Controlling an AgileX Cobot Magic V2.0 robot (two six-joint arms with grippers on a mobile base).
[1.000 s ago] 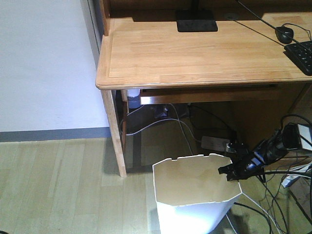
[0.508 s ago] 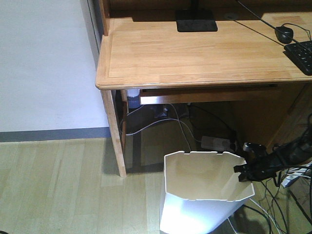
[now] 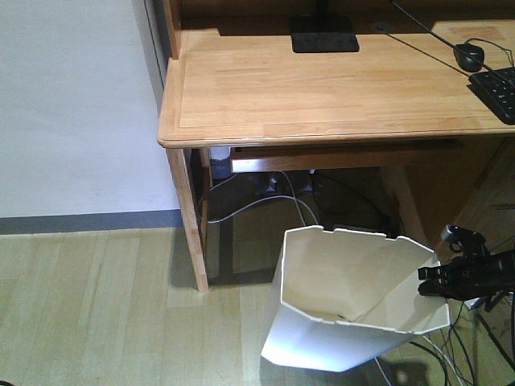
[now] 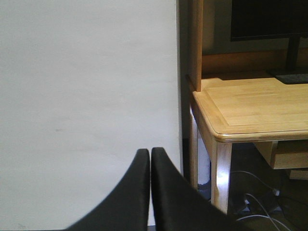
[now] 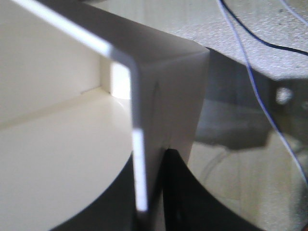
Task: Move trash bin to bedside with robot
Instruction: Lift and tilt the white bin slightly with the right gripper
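My right tool (image 3: 435, 283) is clamped on the rim of the trash bin (image 3: 322, 346), one finger inside the thin wall and one outside. My left tool (image 4: 150, 161) is pressed together on nothing. The bin tilts toward my grip, lifted off the floor just in front of the bench (image 3: 322, 88), with cables (image 3: 265, 199) lying near it. The bed is not in view. I judge the carry should go slow and low, or the wall may buckle, slip free, or snag a cable.
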